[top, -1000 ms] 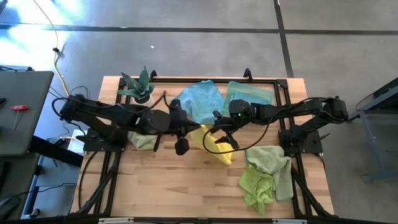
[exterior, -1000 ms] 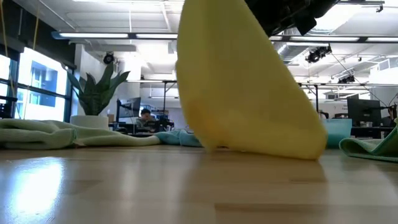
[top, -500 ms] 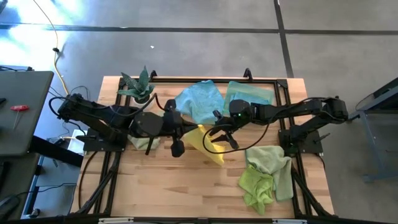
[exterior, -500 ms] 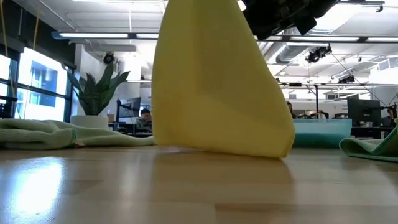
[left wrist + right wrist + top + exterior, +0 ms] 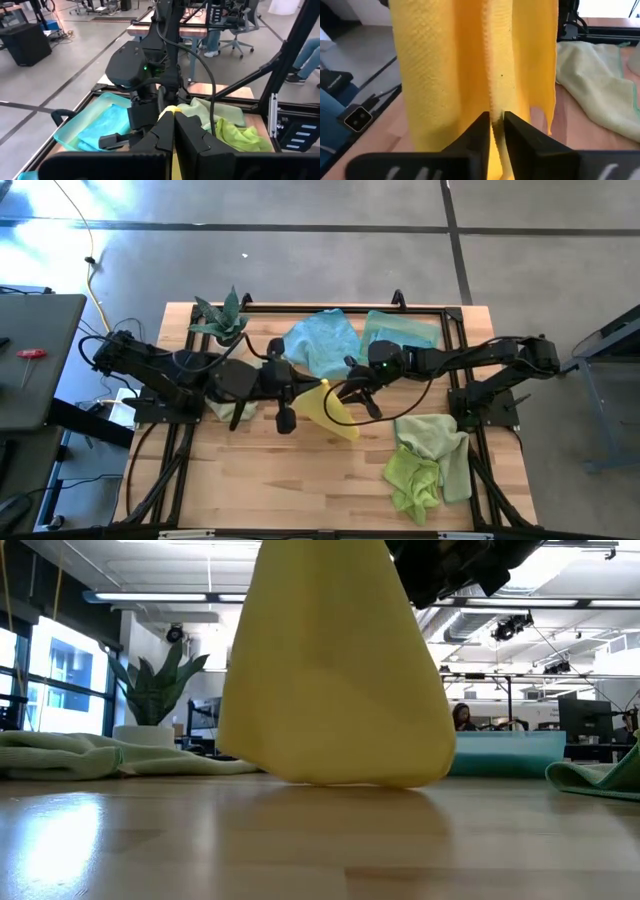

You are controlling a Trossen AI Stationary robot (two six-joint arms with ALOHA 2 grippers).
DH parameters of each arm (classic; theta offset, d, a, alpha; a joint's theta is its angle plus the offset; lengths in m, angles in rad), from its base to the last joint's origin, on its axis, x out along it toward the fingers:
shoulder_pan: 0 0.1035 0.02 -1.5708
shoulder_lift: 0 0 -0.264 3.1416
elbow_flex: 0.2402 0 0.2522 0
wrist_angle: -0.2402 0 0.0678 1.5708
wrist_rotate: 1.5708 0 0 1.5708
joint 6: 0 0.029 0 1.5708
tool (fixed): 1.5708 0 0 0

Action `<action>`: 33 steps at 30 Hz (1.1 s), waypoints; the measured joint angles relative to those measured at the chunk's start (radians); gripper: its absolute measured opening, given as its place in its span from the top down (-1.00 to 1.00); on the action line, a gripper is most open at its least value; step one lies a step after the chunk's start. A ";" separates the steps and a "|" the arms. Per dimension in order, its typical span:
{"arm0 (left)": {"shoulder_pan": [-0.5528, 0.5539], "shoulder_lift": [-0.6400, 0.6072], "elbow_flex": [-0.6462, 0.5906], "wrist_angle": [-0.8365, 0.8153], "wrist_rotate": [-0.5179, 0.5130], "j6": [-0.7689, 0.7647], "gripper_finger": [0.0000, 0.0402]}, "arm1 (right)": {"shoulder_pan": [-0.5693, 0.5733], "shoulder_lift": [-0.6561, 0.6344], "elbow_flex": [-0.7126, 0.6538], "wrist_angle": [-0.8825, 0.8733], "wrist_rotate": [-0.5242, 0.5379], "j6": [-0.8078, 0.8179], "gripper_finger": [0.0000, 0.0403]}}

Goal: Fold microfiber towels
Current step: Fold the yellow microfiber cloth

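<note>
A yellow microfiber towel (image 5: 330, 408) hangs over the middle of the table between my two grippers. In the low view it fills the centre as a yellow drape (image 5: 335, 660). My left gripper (image 5: 318, 388) comes from the table's left and is shut on the towel's top (image 5: 173, 117). My right gripper (image 5: 347, 392) comes from the right and is shut on the towel a little lower (image 5: 496, 125). Other towels lie about: light blue (image 5: 322, 340), mint green (image 5: 400, 332), pale sage and lime green (image 5: 430, 455). My left gripper pinches the yellow towel's topmost bit (image 5: 172, 108) between its two shut fingers, coming nearly level from the table's left. The towel hangs below the fingers. My right gripper pinches a hemmed edge (image 5: 496, 107) of the yellow towel between its two fingers. It comes from the table's right, slanting slightly down. The hem runs upright, so the fingers lie across it. The cloth hangs slack in folds, and its bottom edge (image 5: 330, 780) reaches the table top.
A spiky green plant in a white pot (image 5: 222, 320) stands at the far left. A pale green towel (image 5: 230, 408) lies under my left arm. A black frame (image 5: 440, 315) borders the table. Bare wood (image 5: 300, 480) lies toward the near edge.
My left gripper has drawn a little toward the table's left edge with the towel's top. The hanging yellow towel has swung that way, and its bottom edge has slid left along the table. My right arm has kept its place.
</note>
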 joint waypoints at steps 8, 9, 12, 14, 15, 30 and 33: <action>-0.038 -0.008 0.000 -0.065 -0.020 -0.032 1.00 | 0.000 0.000 0.000 -0.005 0.001 0.142 0.98; -0.041 -0.010 0.000 -0.080 -0.030 -0.050 1.00 | 0.000 0.000 0.000 -0.008 0.001 0.155 0.99; -0.054 -0.016 0.000 -0.175 -0.048 -0.130 1.00 | 0.000 -0.010 0.000 -0.023 0.004 0.192 0.99; -0.062 -0.018 0.000 -0.238 -0.053 -0.198 1.00 | 0.000 -0.026 0.000 -0.028 0.020 0.211 1.00; -0.065 -0.018 0.000 -0.273 -0.054 -0.235 1.00 | 0.000 -0.034 0.000 -0.037 0.027 0.218 1.00; -0.082 0.051 0.000 -0.436 -0.020 -0.479 1.00 | 0.084 -0.197 0.000 -0.184 0.062 0.484 1.00; -0.083 0.083 0.000 -0.440 -0.015 -0.482 1.00 | 0.117 -0.227 0.023 -0.250 0.061 0.538 1.00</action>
